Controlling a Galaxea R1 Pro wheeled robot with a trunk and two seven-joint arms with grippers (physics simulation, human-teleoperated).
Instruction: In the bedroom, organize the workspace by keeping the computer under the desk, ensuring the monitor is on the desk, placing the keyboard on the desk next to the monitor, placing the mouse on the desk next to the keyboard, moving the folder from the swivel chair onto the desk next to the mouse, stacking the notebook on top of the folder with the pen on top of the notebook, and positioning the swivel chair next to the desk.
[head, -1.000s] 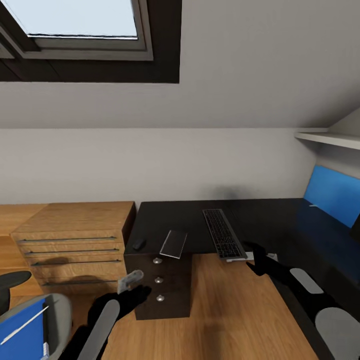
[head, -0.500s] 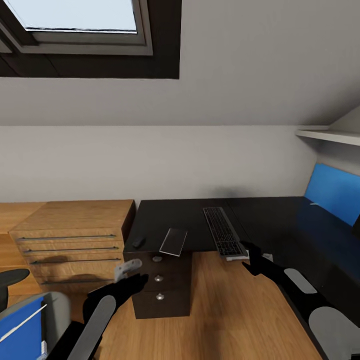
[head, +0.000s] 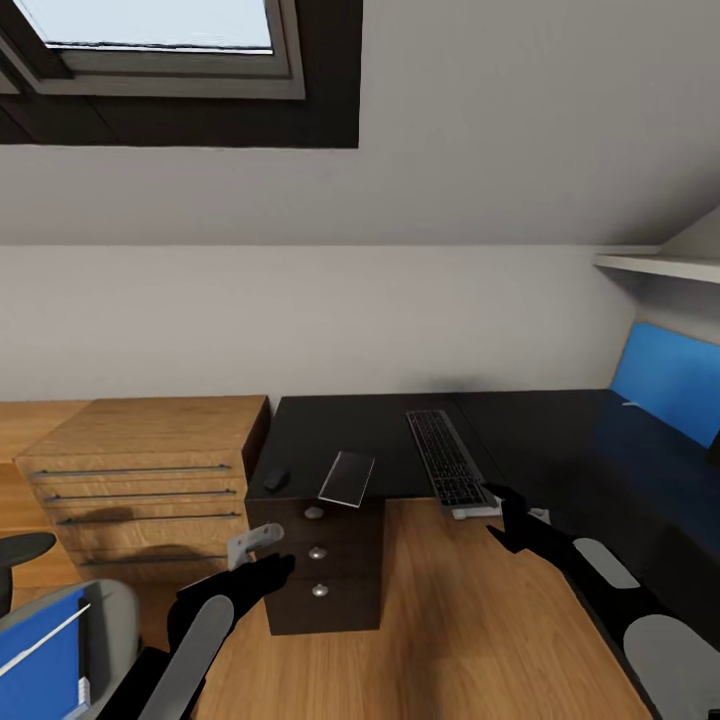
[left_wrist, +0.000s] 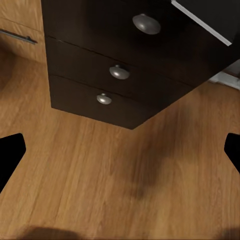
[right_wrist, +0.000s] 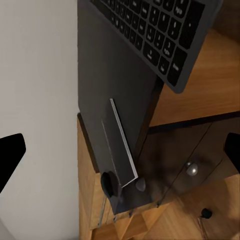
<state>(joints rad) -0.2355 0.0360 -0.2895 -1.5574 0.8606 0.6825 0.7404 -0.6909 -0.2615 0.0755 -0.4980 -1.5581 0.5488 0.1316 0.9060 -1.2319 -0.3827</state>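
So far, left to right:
Folder (head: 40, 660): on the swivel chair (head: 110, 610), not moved.
Left gripper (head: 262, 555): spread, empty.
Mouse (head: 276, 480), notebook (head: 347, 478): desk (head: 400, 440) front edge; notebook overhangs.
Keyboard (head: 446, 462): on desk, overhanging.
Right gripper (head: 505, 520): spread, empty.

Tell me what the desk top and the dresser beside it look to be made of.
The desk: a glossy black top, likely lacquer or laminate, since it faintly mirrors the blue panel. The dresser: light wood or wood veneer, with visible grain and a matte look, fitted with thin dark bar handles.
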